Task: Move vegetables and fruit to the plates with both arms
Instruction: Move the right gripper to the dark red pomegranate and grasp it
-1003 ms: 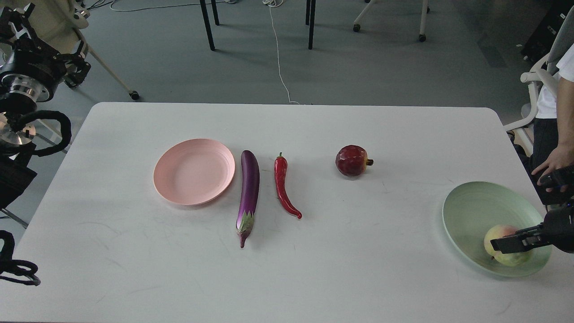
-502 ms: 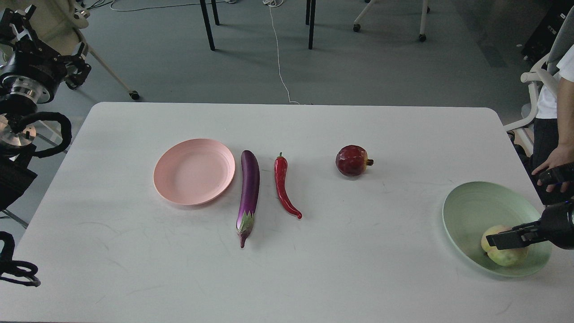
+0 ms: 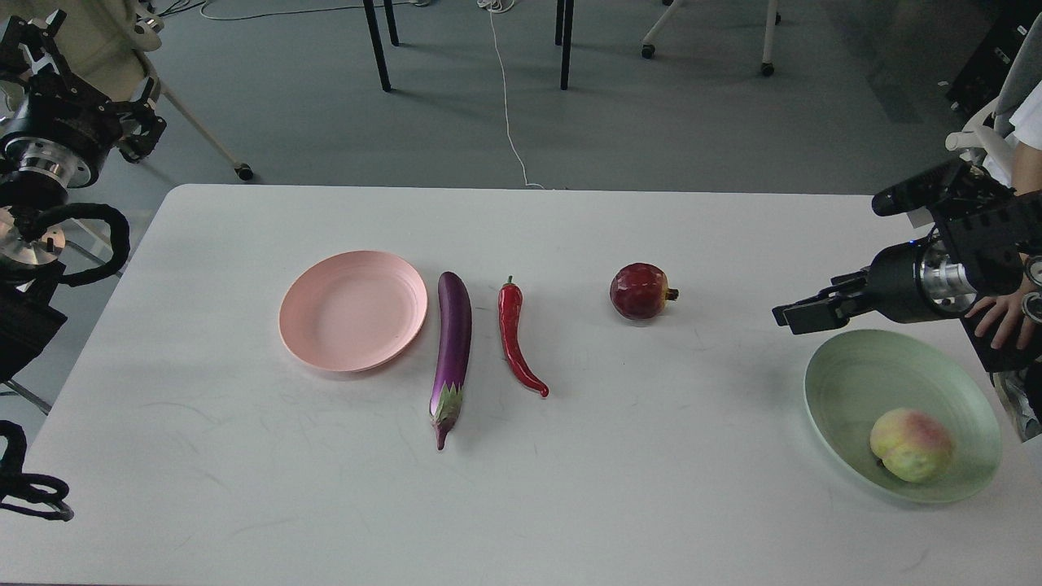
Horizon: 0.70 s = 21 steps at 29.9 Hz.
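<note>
On the white worktop [image 3: 570, 488] the pink plate [image 3: 352, 311] sits bare at our left, and just to its right the eggplant [image 3: 453, 350] lies lengthwise, its pale calyx toward us, close beside the plate's rim though we cannot tell whether they touch. The chili pepper [image 3: 515, 342] lies near the eggplant on its right, apart from it, green stem pointing away from us. Further right, well apart, the pomegranate [image 3: 641, 290] rests alone with its small crown turned to the right. The green plate [image 3: 847, 382] stands near the right edge of the worktop, and the peach [image 3: 910, 444] lies in it, on the side nearest us. Our right pincer [image 3: 802, 315] hangs above the worktop between the pomegranate and the green plate, holding nothing; its fingers read as one dark shape, so we cannot tell how wide they stand. Our left pincer [image 3: 37, 41] is raised off the worktop's far left corner, too dark to judge its gap.
</note>
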Each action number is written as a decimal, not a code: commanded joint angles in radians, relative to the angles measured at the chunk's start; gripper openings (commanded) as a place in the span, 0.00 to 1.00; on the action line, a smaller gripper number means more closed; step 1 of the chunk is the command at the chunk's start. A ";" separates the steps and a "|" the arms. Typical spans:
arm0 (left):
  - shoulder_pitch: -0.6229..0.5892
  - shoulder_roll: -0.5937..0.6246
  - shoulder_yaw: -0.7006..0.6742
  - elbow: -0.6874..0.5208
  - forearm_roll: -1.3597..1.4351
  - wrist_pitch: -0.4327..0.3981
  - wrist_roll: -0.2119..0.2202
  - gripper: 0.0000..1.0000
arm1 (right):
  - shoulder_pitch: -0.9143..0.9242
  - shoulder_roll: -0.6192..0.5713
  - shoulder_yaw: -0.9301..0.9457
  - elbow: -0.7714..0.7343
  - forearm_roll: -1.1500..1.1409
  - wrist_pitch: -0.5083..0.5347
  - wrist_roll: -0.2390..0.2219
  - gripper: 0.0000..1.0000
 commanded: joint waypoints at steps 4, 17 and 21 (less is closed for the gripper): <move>0.000 0.001 0.000 0.000 0.000 0.000 0.000 0.98 | -0.005 0.287 0.001 -0.191 0.103 -0.002 0.002 0.97; 0.001 0.013 0.000 0.000 0.000 0.000 0.000 0.98 | -0.086 0.496 0.001 -0.388 0.130 -0.003 0.008 0.97; 0.001 0.013 0.000 0.000 0.000 0.000 0.000 0.99 | -0.135 0.535 0.001 -0.443 0.130 -0.012 0.008 0.97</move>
